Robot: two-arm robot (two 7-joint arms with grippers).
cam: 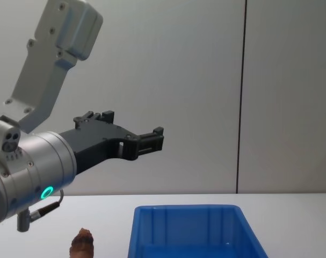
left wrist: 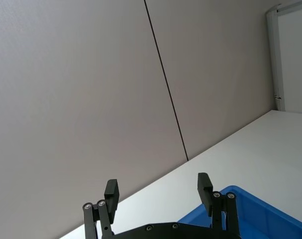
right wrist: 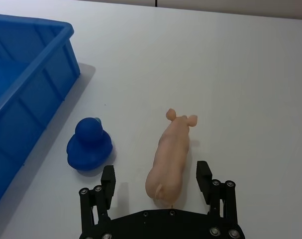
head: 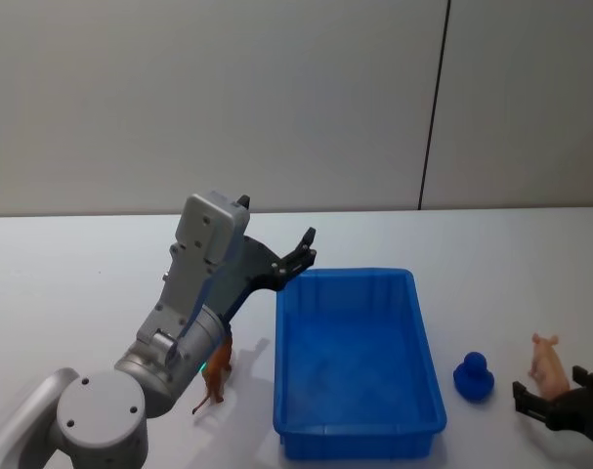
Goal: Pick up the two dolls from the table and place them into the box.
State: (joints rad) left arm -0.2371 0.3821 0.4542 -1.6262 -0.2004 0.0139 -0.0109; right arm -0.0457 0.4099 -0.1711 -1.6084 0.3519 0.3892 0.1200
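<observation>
Plainly, in the head view the right pincer (head: 552, 399) sits low by the worktop's (head: 81, 274) near right corner. The pink pig doll (head: 545, 358) stands just ahead of it, toward the far edge. A blue duck (head: 474, 376) sits between the pig and the box (head: 355, 442). The left pincer (head: 301, 256) hangs raised over the box's far left corner. The reddish-brown doll (head: 216, 376) stands on the worktop just beside the box's left wall, under that arm and well below its pincer.

From the left wrist view, the left pincer (left wrist: 158, 191) is spread wide with nothing between its fingers. It points at the back wall, past a corner of the box (left wrist: 250, 214), not down at any doll.

The right wrist view shows the relation that matters. The right pincer (right wrist: 156, 178) is spread apart and straddles the pig's (right wrist: 170, 159) rump, one finger on each flank, with gaps showing on both sides. The pig's long axis runs straight away from the pincer, snout farthest, so closing would squeeze across its narrow body. The duck (right wrist: 89, 147) sits just outside one finger, and the box (right wrist: 21, 89) is beyond it.

In the chest view, the left pincer (cam: 152, 141) is high above the box (cam: 189, 231). The brown doll's (cam: 82, 244) top peeks up near the box's left side. The right arm looks far readier to grasp.
</observation>
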